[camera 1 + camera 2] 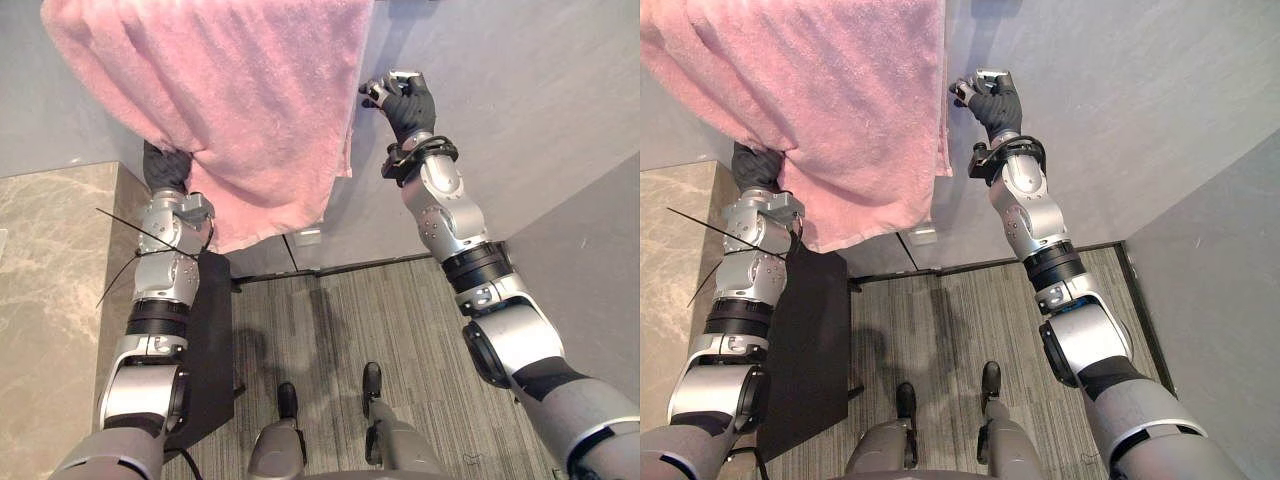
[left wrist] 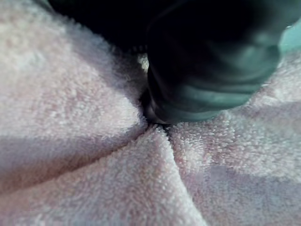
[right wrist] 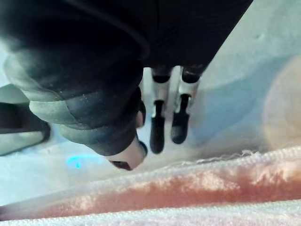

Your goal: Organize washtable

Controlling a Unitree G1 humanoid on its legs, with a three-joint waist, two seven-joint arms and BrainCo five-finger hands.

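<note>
While the pink towel [image 1: 230, 110] hangs from above, gripped at its left side by the raised left hand [image 1: 166, 167], and the right hand [image 1: 408, 105] is seen loose-fingered and empty beside its edge, little is judged done yet.

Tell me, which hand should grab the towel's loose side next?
Probably the right. The right hand is free, right beside the hanging edge of the pink towel, with relaxed fingers holding nothing. The left hand is pinching the towel's left side.
</note>
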